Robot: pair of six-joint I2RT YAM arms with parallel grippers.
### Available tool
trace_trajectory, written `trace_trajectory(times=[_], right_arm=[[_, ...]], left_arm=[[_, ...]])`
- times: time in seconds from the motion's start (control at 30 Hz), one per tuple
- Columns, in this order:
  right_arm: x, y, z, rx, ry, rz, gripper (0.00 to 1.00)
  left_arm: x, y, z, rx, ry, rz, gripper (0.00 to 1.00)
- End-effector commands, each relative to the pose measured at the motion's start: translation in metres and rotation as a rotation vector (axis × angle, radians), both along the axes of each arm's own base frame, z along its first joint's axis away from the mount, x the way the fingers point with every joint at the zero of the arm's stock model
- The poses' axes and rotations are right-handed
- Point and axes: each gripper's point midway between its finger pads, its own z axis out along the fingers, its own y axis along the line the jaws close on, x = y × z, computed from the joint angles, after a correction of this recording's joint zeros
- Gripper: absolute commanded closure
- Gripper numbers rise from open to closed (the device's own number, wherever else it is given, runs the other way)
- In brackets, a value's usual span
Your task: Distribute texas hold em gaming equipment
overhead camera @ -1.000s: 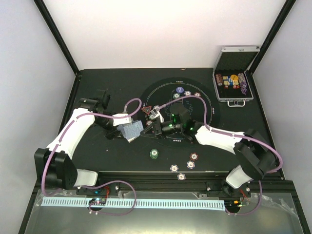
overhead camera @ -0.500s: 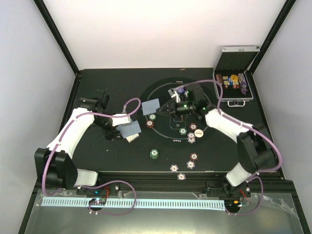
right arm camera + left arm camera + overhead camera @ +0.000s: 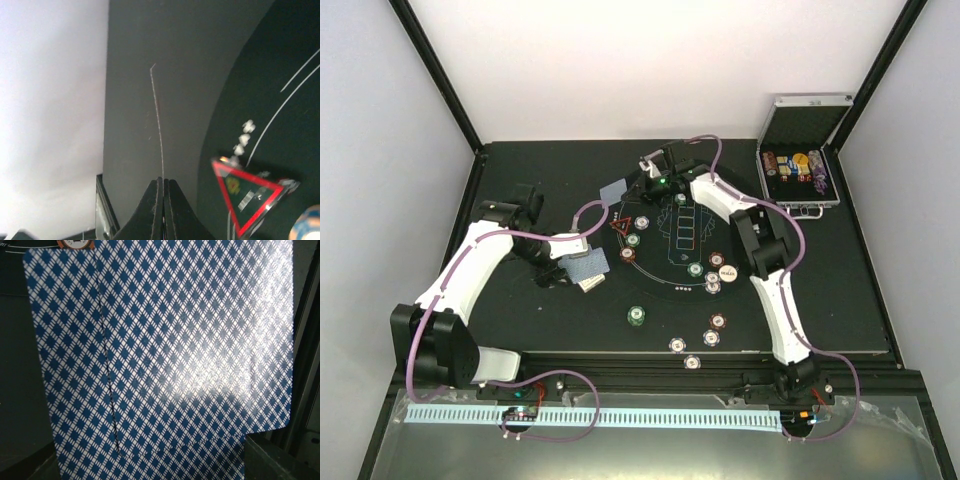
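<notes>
The left claw (image 3: pixel 578 270) is clamping a card stack (image 3: pixel 160 360), the right claw (image 3: pixel 163 181) pinching one card (image 3: pixel 157 125). The button (image 3: pixel 727 271) is showing lettering unreadably small.

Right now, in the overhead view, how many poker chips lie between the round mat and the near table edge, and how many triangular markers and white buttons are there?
Poker chips there: 5
Red triangular marker: 1
White round button: 1
Total: 7

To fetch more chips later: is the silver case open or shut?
Open. The case has its lid standing up at the back, and chip rolls show inside.
</notes>
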Motion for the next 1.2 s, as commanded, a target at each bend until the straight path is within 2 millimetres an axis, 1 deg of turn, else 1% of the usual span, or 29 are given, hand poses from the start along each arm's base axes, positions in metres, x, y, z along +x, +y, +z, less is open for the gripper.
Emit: trace_trajectory(times=[0.0,0.17,0.27,0.3,0.37,0.4,0.43,0.5,0.53,0.6,0.67,0.73,0.8,0.87,0.93,0.97,1.03,1.1,1.17], right_arm=[[0.019,0.001,-0.019,-0.059,0.048,-0.037,0.99],[0.031,-0.004,-0.051,-0.109,0.082,-0.082,0.99],[0.036,-0.011,-0.059,-0.127,0.086,-0.103,0.98],[0.037,-0.013,-0.061,-0.126,0.087,-0.105,0.95],[0.041,-0.018,-0.061,-0.135,0.085,-0.117,0.86],[0.044,-0.021,-0.058,-0.142,0.077,-0.124,0.79],[0.045,-0.024,-0.055,-0.149,0.069,-0.127,0.69],[0.047,-0.030,-0.045,-0.179,0.038,-0.136,0.60],[0.048,-0.033,-0.038,-0.195,0.017,-0.138,0.56],[0.045,-0.039,-0.016,-0.208,-0.025,-0.141,0.55],[0.036,-0.044,0.003,-0.210,-0.059,-0.143,0.53],[0.022,-0.049,0.018,-0.209,-0.087,-0.147,0.48],[0.002,-0.053,0.036,-0.193,-0.119,-0.144,0.47],[-0.022,-0.050,0.060,-0.122,-0.164,-0.136,0.43],[-0.056,-0.046,0.079,-0.050,-0.174,-0.116,0.34],[-0.077,-0.046,0.074,-0.034,-0.156,-0.102,0.29],[-0.111,-0.038,0.084,0.012,-0.164,-0.068,0.20],[-0.142,-0.030,0.090,0.049,-0.162,-0.039,0.15],[-0.168,-0.021,0.088,0.077,-0.139,-0.010,0.14]], left_arm=[[0.002,-0.002,0.016,-0.026,-0.036,-0.019,0.98],[0.002,0.000,0.014,-0.024,-0.035,-0.018,0.98],[0.001,0.000,0.012,-0.025,-0.029,-0.017,0.99],[0.001,0.000,0.012,-0.025,-0.028,-0.016,0.98],[0.001,0.000,0.012,-0.027,-0.027,-0.016,0.98],[0.001,0.000,0.013,-0.029,-0.029,-0.014,0.99],[0.001,0.000,0.012,-0.028,-0.027,-0.014,0.98],[0.000,0.000,0.012,-0.028,-0.024,-0.014,0.98],[0.000,0.000,0.012,-0.029,-0.025,-0.014,0.99],[0.000,-0.001,0.013,-0.030,-0.027,-0.013,0.98],[0.000,-0.001,0.014,-0.031,-0.027,-0.012,0.98],[-0.001,0.000,0.014,-0.030,-0.027,-0.011,0.98],[-0.002,-0.001,0.014,-0.032,-0.025,-0.013,0.98],[-0.002,-0.001,0.015,-0.034,-0.027,-0.012,0.98],[-0.001,-0.002,0.015,-0.038,-0.027,-0.012,0.98],[-0.002,-0.002,0.016,-0.040,-0.027,-0.013,0.98],[-0.001,-0.003,0.016,-0.043,-0.028,-0.015,0.98],[0.000,-0.003,0.016,-0.043,-0.026,-0.012,0.98],[0.000,-0.003,0.016,-0.044,-0.023,-0.011,0.98]])
